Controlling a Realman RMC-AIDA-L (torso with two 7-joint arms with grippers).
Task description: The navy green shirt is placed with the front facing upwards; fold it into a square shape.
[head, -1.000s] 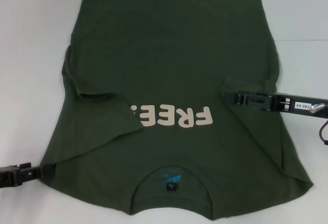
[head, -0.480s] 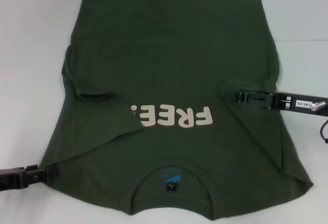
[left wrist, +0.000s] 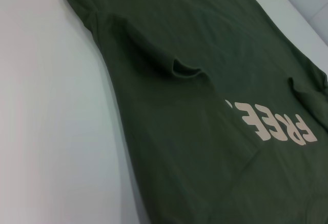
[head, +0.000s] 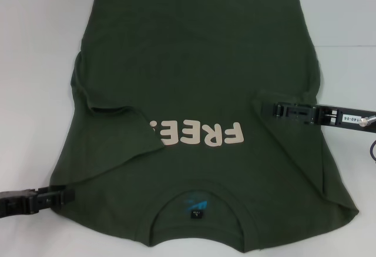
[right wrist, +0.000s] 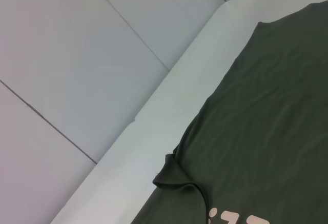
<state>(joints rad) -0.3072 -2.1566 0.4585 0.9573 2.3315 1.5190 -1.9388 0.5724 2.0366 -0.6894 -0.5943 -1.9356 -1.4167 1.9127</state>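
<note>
On the white bench (head: 35,45) the navy green shirt (head: 194,63) lies front-up, both sleeves already tucked in; left gripper (head: 69,195) has slid onto its near shoulder, right gripper (head: 276,109) still hovers over the folded sleeve, finger state unclear on both.

left sleeve (head: 111,130) covering lettering's (head: 197,133) end

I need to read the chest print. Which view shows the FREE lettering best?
The head view: the FREE lettering sits almost whole on the navy green shirt. The left wrist view shows it slanted near the frame edge; the right wrist view catches only a sliver.
</note>
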